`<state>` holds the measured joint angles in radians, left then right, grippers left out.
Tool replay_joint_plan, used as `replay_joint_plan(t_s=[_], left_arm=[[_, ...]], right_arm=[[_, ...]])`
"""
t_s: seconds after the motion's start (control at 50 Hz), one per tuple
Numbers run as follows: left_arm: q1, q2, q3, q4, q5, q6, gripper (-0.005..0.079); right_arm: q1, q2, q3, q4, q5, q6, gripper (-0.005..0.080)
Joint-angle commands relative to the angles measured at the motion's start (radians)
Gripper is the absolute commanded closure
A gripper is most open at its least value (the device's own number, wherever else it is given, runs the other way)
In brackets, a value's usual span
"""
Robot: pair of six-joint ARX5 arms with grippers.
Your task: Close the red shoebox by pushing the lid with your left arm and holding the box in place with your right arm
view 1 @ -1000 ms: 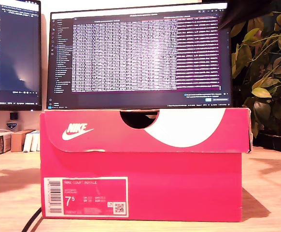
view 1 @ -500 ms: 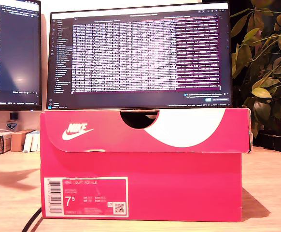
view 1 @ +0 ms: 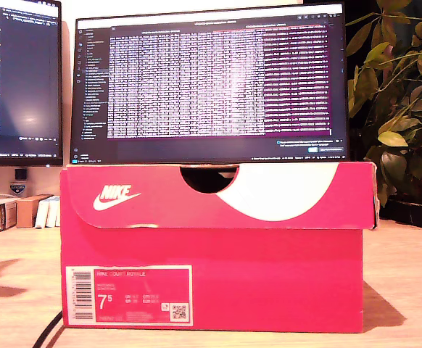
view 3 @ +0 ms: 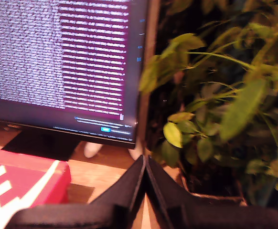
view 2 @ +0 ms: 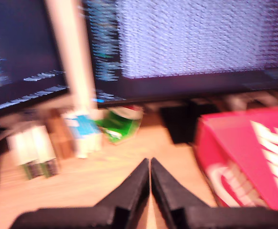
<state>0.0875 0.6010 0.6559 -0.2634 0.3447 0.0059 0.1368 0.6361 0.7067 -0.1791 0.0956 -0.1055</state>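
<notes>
Red shoebox (view 1: 211,250) sits on the wooden worktop (view 1: 403,290), filling the middle of the exterior view, end panel toward the camera. Lid (view 1: 218,196) is down on the box, its front flap overlapping the body; a white swoosh logo at the flap's left in that view, a dark semicircular finger cut-out at top centre, a large white curved graphic to the right. A white size label (view 1: 128,295) marked 7.5 sits at the panel's lower left in the exterior view. A dark cable (view 1: 48,333) runs off the box's lower left corner there. Behind, from the exterior view's left: one monitor (view 1: 19,80) with dark code windows, small boxes and books (view 1: 15,212) under it, a wider monitor (view 1: 211,83) dense with text, then a leafy plant (view 1: 399,109). No arm appears in the exterior view. My first tool (view 2: 150,164) has its tips pressed together on nothing, above the worktop with the box corner beside it; picture blurred. My second tool (view 3: 145,162) is likewise closed and empty, facing the wide monitor's edge and the plant.
</notes>
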Motion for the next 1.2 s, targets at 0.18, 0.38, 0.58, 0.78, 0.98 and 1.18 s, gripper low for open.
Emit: replay_joint_plan(t_s=[0.18, 0.38, 0.58, 0.78, 0.98, 1.18], left_arm=[[-0.005, -0.109, -0.106, 0.043, -0.083, -0.066, 0.0761], [-0.062, -0.131, -0.127, 0.052, -0.153, -0.078, 0.0761], [-0.167, -0.132, -0.127, 0.035, -0.241, -0.077, 0.0761], [-0.190, -0.145, -0.127, 0.018, -0.286, -0.077, 0.0761], [-0.191, -0.183, -0.127, 0.014, -0.286, -0.077, 0.0761], [-0.191, -0.200, -0.133, 0.004, -0.282, -0.077, 0.0761]], right_arm=[[-0.007, -0.100, -0.078, -0.028, 0.022, 0.030, 0.0765], [-0.006, -0.174, -0.087, -0.087, 0.072, 0.030, 0.0765], [-0.006, -0.251, -0.111, -0.130, 0.075, 0.030, 0.0764], [-0.006, -0.311, -0.117, -0.161, 0.071, 0.027, 0.0765], [-0.006, -0.383, -0.166, -0.169, 0.065, 0.031, 0.0764], [-0.006, -0.498, -0.224, -0.175, 0.063, 0.058, 0.0765]])
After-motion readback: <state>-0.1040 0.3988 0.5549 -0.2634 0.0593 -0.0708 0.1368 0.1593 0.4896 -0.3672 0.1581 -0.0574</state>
